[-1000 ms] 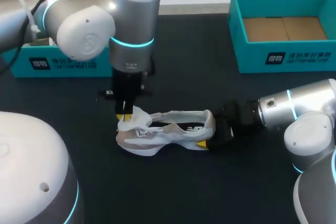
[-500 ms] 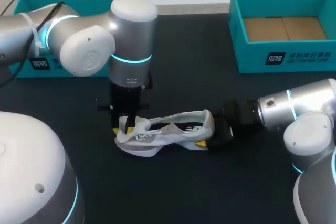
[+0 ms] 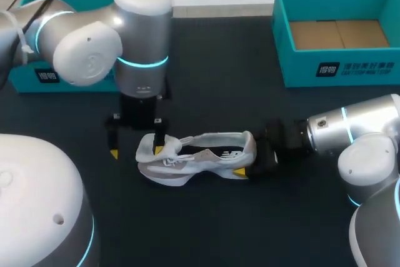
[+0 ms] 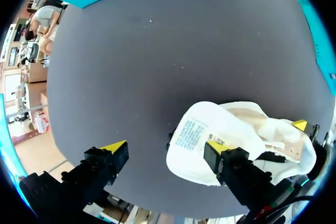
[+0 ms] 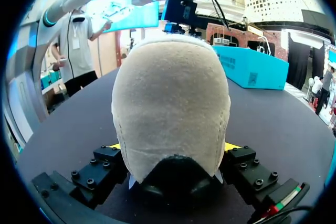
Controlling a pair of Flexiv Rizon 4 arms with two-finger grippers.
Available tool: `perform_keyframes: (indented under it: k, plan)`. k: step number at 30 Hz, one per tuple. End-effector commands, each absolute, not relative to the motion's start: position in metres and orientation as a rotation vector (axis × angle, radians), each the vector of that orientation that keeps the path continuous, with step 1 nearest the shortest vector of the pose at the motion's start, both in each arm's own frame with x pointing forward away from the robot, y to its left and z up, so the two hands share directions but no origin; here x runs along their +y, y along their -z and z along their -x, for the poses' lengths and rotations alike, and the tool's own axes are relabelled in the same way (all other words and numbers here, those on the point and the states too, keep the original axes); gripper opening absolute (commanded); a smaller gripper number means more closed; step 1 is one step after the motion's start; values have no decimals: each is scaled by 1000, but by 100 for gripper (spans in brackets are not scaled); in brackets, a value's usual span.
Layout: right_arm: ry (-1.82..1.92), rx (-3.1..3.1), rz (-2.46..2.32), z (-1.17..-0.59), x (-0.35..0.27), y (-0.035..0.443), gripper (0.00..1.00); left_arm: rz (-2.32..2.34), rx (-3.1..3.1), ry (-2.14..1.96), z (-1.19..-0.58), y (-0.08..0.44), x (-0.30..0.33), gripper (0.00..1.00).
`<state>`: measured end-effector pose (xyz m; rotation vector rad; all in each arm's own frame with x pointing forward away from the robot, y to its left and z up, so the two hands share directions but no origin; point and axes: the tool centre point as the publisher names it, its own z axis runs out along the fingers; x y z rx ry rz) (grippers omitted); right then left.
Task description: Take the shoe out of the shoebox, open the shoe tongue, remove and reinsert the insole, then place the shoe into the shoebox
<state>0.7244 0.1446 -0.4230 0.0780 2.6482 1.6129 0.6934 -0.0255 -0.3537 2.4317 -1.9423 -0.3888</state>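
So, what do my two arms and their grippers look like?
The left arm and the right arm are both silver-grey tubes with rounded joint caps and glowing cyan rings at the joints. A white cable tie is wrapped around the left arm. The left gripper and the right gripper are black and blocky, with visible screws and bright yellow fingertips.

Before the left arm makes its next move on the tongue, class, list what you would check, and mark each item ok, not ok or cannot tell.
1. Shoe out of the box, lying on the table: ok.
2. Right gripper shut on the heel: ok.
3. Left gripper open: ok.
4. Tongue held between both left fingers: not ok; they stand wide apart, one over it.
5. Insole inside the shoe: cannot tell.
6. Box empty for the return: ok.
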Motion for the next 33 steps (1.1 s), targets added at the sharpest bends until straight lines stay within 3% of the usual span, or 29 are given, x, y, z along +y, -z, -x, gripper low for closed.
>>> perform_keyframes:
  k: [1, 10, 20, 33]
  plan:
    - [-1610, 2648, -78, -723, 145, 426, 0, -2342, -2006, 301, -688, 323, -18, 100]
    - [-1610, 2648, -78, -723, 145, 426, 0, -1851, -2426, 208, -694, 289, -53, 100]
    - [-1610, 2648, -78, -723, 145, 426, 0, -511, -3101, 50, -686, 250, -99, 100]
    - [-1610, 2648, -78, -723, 145, 426, 0, 289, -3177, -190, -699, 215, -141, 100]
